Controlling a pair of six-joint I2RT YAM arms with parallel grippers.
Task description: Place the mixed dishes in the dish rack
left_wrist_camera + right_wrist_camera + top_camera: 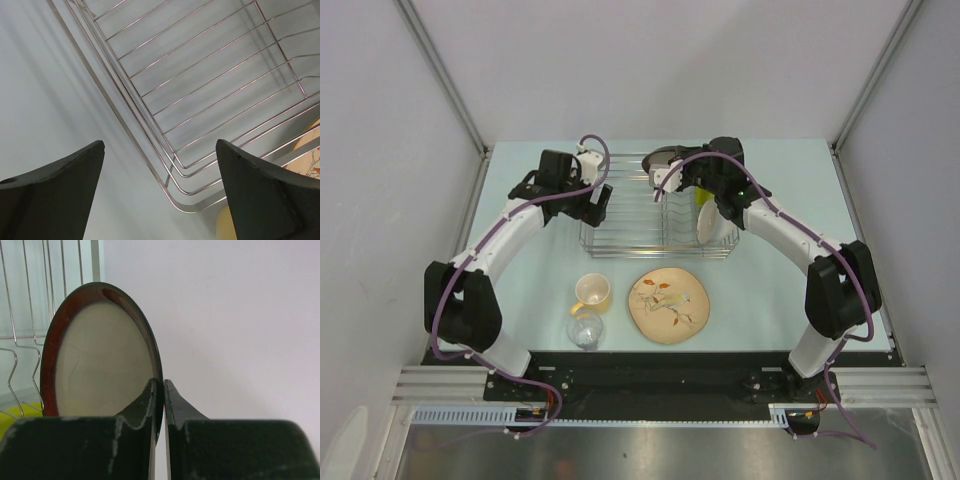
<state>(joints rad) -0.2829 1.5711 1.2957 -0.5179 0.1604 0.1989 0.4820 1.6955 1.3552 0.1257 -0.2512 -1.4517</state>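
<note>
The silver wire dish rack (640, 225) stands mid-table, and its near corner (180, 197) shows in the left wrist view. My right gripper (672, 172) hovers over the rack's back edge. In the right wrist view this gripper (164, 386) is shut on the rim of the dark red-brown dish (100, 355), held on edge. A white bowl (708, 226) and a lime-green bowl (703, 199) stand in the rack's right end. My left gripper (597, 200) is open and empty above the rack's left end (160, 145). The beige plate (668, 305), yellow mug (592, 291) and clear glass (586, 330) sit in front of the rack.
Grey enclosure walls with metal posts (440, 75) close in the table at the back and sides. A black rail (640, 385) at the near edge carries both arm bases.
</note>
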